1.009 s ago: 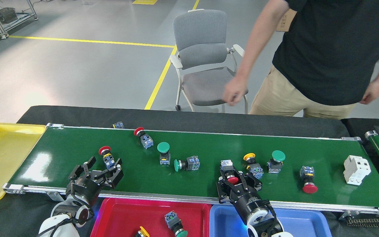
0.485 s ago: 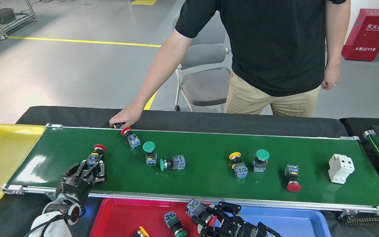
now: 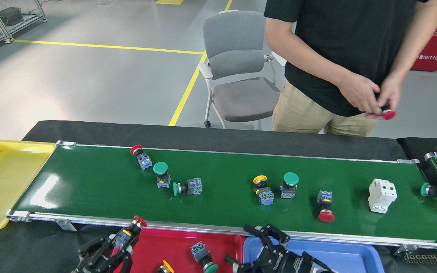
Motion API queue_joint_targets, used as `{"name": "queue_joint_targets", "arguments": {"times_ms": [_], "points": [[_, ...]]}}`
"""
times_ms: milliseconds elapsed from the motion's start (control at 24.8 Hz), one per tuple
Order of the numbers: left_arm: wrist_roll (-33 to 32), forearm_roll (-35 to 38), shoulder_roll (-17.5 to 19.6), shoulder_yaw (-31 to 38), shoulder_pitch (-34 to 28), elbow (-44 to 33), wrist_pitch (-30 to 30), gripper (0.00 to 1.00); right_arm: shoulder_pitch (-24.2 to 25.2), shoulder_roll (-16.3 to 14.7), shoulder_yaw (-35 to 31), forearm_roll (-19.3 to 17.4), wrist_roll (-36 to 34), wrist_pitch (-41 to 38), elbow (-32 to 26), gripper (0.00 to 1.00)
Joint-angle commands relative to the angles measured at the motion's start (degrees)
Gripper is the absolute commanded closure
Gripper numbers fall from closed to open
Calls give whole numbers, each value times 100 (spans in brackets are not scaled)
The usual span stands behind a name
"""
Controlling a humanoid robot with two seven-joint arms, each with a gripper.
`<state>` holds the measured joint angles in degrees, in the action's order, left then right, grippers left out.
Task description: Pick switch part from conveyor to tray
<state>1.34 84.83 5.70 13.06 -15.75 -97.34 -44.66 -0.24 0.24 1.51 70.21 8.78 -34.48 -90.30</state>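
**Left fingers clamped on a red-capped switch, carried clear of the belt toward the red tray**

Your left gripper's black fingers [image 3: 121,244] are closed around a red-capped push-button switch with a blue-and-black body [image 3: 129,233]. It sits slanted in the left gripper [image 3: 118,246], cap up and away from you, just over the near rail and at the left edge of the red plastic tray [image 3: 180,242]. That hold looks right for a drop: the cap is free and the body is what you pinch.

The right gripper [image 3: 268,242] hangs over the blue plastic tray [image 3: 340,256], its black fingers spread with nothing between them, so it looks free for another pick.

The red tray already holds a green-capped switch [image 3: 201,259] and a yellow-capped piece at the bottom edge, so aim for bare red floor.

On the long glossy dark-green conveyor belt [image 3: 89,182] more switches wait: a red-capped one [image 3: 140,155], two green-capped ones near it, a yellow [image 3: 262,187] and green pair at mid-belt, another red [image 3: 324,206], and a white block-shaped breaker [image 3: 381,195].

Beyond the belt a person in a black shirt [image 3: 355,49] holds a red-capped part in both hands; stay on the near side.
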Motion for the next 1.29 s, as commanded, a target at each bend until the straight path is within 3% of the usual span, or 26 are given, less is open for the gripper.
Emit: {"name": "queue_joint_targets", "arguments": {"times_ms": [0, 121, 283, 404, 485, 525, 606, 686, 848, 1050, 1252], "points": [[42, -46, -42, 48, 19, -118, -34, 0, -20, 2, -353, -25, -78, 697, -102, 3], [50, -72, -51, 171, 37, -66, -34, 0, 217, 20, -924, -25, -571, 1321, -260, 3], [50, -72, -139, 584, 54, 31, -34, 0, 1386, 2, -1003, -16, -1678, 1787, -761, 3], [42, -46, -253, 926, 203, 154, -34, 0, 2045, -7, -1003, 54, -1775, 2024, -954, 3], [59, -37, -218, 1041, 406, 435, -26, 0, 2169, 2, -1003, 124, -1775, 2183, -989, 3], [59, -37, -183, 1050, 563, 681, 518, 0, 2177, 2, -1003, 133, -1775, 2279, -989, 3], [68, -37, -42, 1076, 863, 1174, 985, 0, 2177, 11, -994, 151, -1775, 2359, -989, 3], [103, -55, 142, 1111, 951, 1376, 1003, 0, 2151, 37, -994, 151, -1766, 2367, -989, 3], [103, -37, 178, 1041, 1100, 1367, 1020, 0, 1905, 107, -950, 177, -1696, 2394, -998, 3], [94, 227, 178, 707, 1865, 1877, 1346, 0, 1114, 310, -221, 704, -1151, 2543, -796, 3], [94, 350, 248, 373, 2708, 2852, 1794, 0, 59, 345, 860, 907, -702, 3141, 162, 3]]}}
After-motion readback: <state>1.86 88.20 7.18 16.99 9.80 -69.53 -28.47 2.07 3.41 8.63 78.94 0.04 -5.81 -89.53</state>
